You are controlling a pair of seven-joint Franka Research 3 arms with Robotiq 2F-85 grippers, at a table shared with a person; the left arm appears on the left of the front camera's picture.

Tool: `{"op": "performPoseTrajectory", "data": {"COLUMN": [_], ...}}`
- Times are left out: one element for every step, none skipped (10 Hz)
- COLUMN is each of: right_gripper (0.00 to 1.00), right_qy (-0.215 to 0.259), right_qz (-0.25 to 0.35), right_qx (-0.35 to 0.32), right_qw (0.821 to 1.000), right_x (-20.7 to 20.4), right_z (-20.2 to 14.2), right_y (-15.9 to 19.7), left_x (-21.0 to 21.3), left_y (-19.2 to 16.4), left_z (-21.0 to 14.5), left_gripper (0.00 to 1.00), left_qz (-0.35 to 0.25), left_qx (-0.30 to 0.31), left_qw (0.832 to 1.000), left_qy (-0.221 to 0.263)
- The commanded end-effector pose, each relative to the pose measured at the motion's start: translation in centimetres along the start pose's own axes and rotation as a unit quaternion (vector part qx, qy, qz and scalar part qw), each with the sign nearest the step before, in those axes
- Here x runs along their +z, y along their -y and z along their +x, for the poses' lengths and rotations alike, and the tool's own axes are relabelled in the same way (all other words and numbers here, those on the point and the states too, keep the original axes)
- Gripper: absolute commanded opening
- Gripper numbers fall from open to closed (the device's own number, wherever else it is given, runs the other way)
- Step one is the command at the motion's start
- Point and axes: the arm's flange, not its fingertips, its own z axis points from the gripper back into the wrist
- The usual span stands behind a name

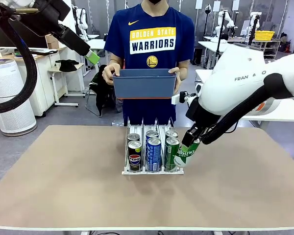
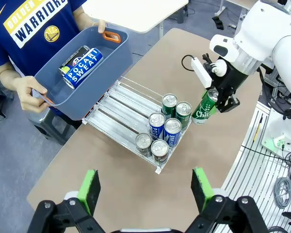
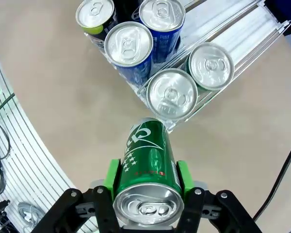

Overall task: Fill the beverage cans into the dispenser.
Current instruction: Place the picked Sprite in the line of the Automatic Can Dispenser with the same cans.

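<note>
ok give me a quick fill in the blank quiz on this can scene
1. The held can in the right claw is ___ in colour.
2. The dispenser holds ___ standing cans in all.
3. The left claw is raised and ___, holding nothing.
4. The dispenser's middle lane holds two ___ cans.

Missing words: green; six; open; blue

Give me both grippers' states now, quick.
Left gripper: jaws open, holding nothing.
Right gripper: jaws closed on a slim green aluminium drink can.
</note>
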Motion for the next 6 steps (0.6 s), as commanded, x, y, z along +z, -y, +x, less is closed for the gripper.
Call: {"op": "performPoseTrajectory", "data": {"right_gripper": [0.54,0.54,0.54,0.54,0.54,0.54], "right_qy": [0.019,0.02,0.028,0.036,0.04,0.045], "right_qz": [-0.012,-0.004,-0.003,-0.009,-0.007,-0.012], "right_qx": [0.007,0.006,0.012,0.018,0.023,0.025], "right_qw": [1.0,1.0,1.0,0.999,0.999,0.999], "right_x": [-1.3,-1.5,-1.9,-2.3,-2.3,-2.4], "right_z": [1.5,2.0,2.8,3.4,3.9,4.2], "right_y": [0.2,0.5,0.7,0.9,1.3,1.6], "left_x": [0.0,0.0,0.0,0.0,0.0,0.0], "left_y": [0.0,0.0,0.0,0.0,0.0,0.0], "left_z": [-0.1,-0.1,-0.1,-0.1,-0.1,-0.1], "left_gripper": [1.0,1.0,1.0,1.0,1.0,1.0], "left_qz": [0.001,0.001,0.001,0.001,0.001,0.001], "left_qx": [0.003,0.003,0.003,0.003,0.003,0.003], "left_qw": [1.0,1.0,1.0,1.0,1.0,1.0], "left_qy": [0.002,0.002,0.002,0.002,0.002,0.002]}}
